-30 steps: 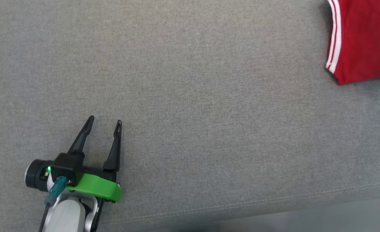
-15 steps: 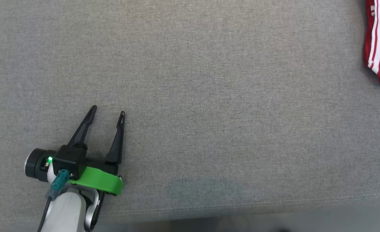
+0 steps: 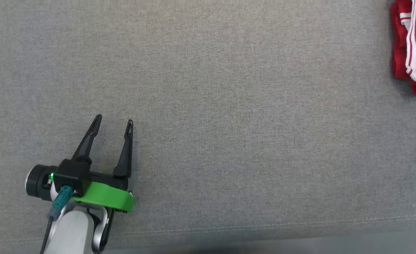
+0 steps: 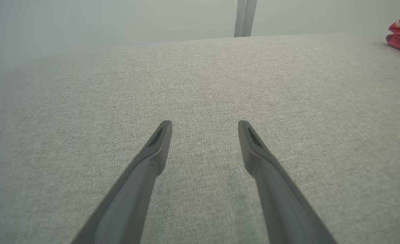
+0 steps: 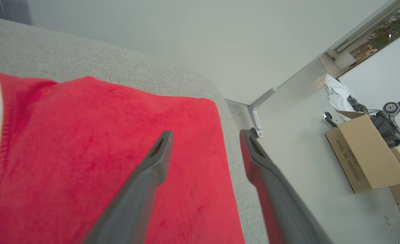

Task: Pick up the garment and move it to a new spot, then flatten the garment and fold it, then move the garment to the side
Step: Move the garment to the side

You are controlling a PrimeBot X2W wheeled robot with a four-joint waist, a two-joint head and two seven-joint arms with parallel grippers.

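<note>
**Folded garment lies close to the rim**

Nearest the robot, the left end effector (image 3: 114,120) sits low over the bare grey surface (image 3: 229,123), its fingers apart and empty, well away from the work. Far off to the right lies the red garment (image 3: 410,53), bunched in layers with its white stripes showing. The right end effector (image 5: 206,133) hangs just above it, fingers apart and gripping nothing, and one finger looks to lie over the surface's rim. The likely trouble is a fingertip catching the cloth on withdrawal. That would drag the top layer, spoiling the fold or pulling the garment over the rim toward the floor (image 5: 305,176) beyond.
</note>
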